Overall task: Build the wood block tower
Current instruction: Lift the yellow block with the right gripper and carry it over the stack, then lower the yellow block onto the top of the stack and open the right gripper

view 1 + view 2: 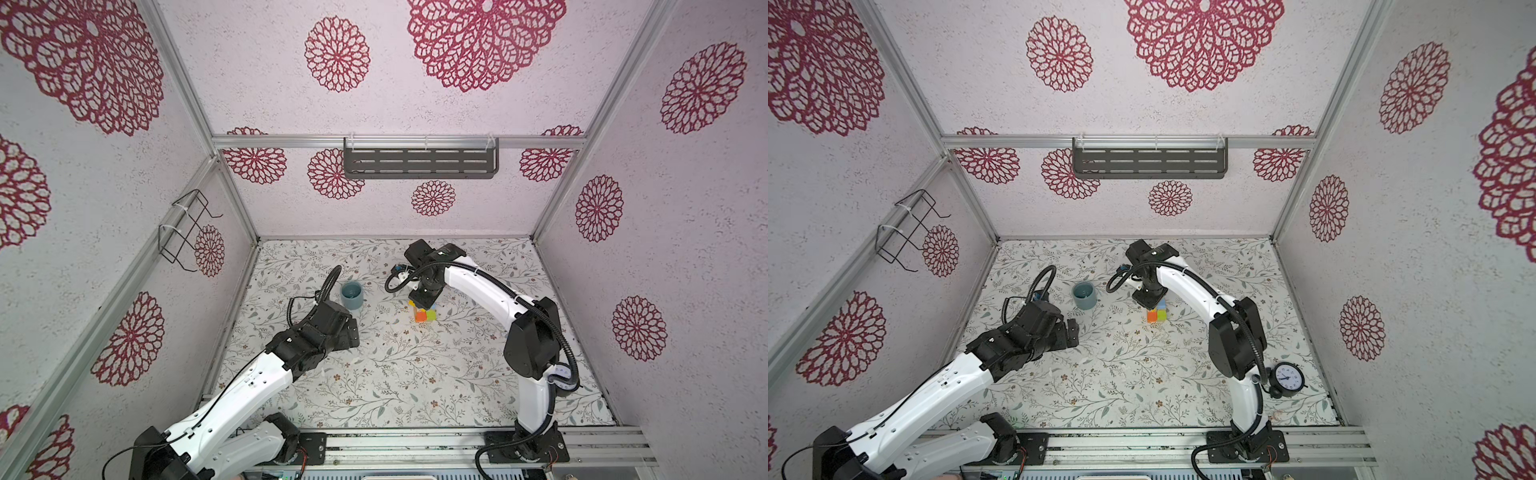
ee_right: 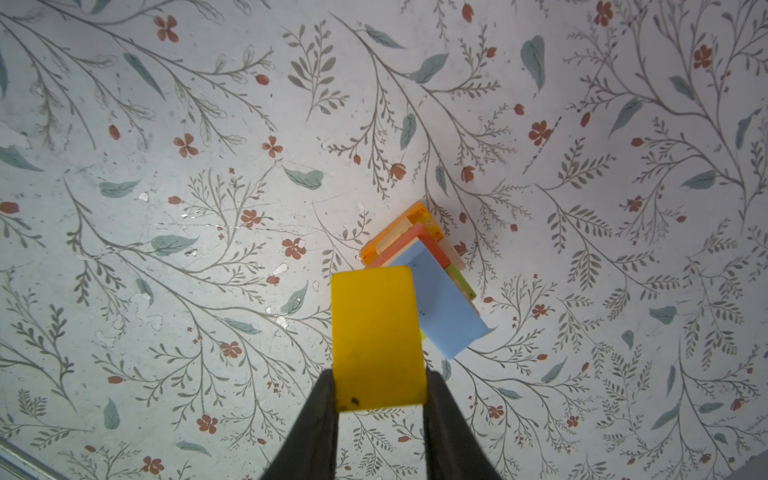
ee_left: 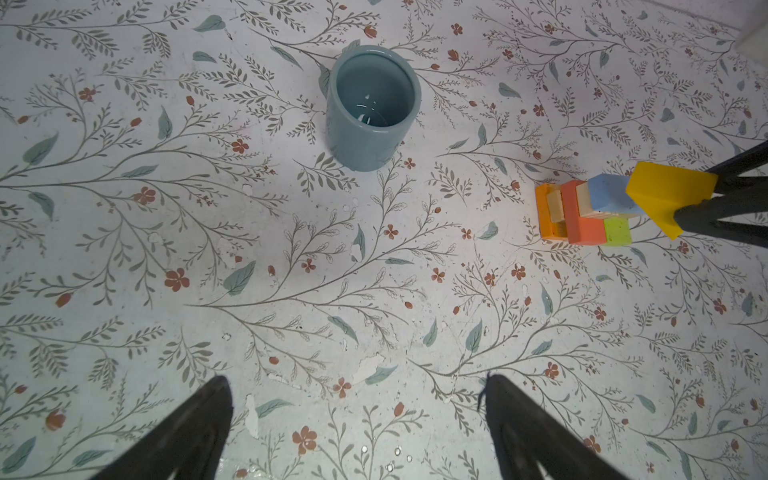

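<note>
Floral-print paper is covering your table (image 1: 374, 374), and the tower (image 1: 424, 316) is standing slightly right of and below the middle in both top views. Its orange and green faces are showing low, with a blue block (image 2: 440, 299) lying on top. Your right hand (image 2: 380, 390) is pinching a yellow block (image 2: 374, 324) by its long sides over the tower's edge; whether it is touching the blue one you cannot tell. Your left hand (image 3: 357, 378) is hanging spread wide and holding nothing, below the teal cup (image 1: 351, 295) in the frame.
</note>
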Controlling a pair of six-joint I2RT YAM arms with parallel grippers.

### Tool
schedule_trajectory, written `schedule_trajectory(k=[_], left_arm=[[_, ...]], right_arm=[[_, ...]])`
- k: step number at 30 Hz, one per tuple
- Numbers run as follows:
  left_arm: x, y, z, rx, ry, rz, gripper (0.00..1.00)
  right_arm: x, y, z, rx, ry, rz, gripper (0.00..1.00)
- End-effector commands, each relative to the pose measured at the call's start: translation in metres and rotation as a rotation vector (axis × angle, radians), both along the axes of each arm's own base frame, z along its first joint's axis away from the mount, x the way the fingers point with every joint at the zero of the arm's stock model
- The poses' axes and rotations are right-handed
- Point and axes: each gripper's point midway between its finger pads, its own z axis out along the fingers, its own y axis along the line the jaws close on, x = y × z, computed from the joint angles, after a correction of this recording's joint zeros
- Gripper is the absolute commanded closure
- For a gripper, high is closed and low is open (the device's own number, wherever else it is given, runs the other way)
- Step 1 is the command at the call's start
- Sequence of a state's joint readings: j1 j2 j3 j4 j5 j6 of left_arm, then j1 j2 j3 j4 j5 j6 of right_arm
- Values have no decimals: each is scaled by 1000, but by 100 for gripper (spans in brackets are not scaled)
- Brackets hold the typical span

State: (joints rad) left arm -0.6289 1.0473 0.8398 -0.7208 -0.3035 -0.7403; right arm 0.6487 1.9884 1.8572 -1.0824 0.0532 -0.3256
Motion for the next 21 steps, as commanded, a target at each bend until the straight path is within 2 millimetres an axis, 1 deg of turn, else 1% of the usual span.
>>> schedule_trajectory(k=[1,6,10,21], left_arm=[[9,-3,10,-10,-26,4,3],[12,-6,10,-2,-21,-3,3],[14,-7,10,4,-18,-6,3],[13,-7,3,6,-1,-6,3]], right_arm=[[10,-5,24,17,-52,-2,73],[16,-6,21,29,-37,-10,73],[20,-10,19,29,-33,-23,73],[24,-15,8,2,-24,-43,73]])
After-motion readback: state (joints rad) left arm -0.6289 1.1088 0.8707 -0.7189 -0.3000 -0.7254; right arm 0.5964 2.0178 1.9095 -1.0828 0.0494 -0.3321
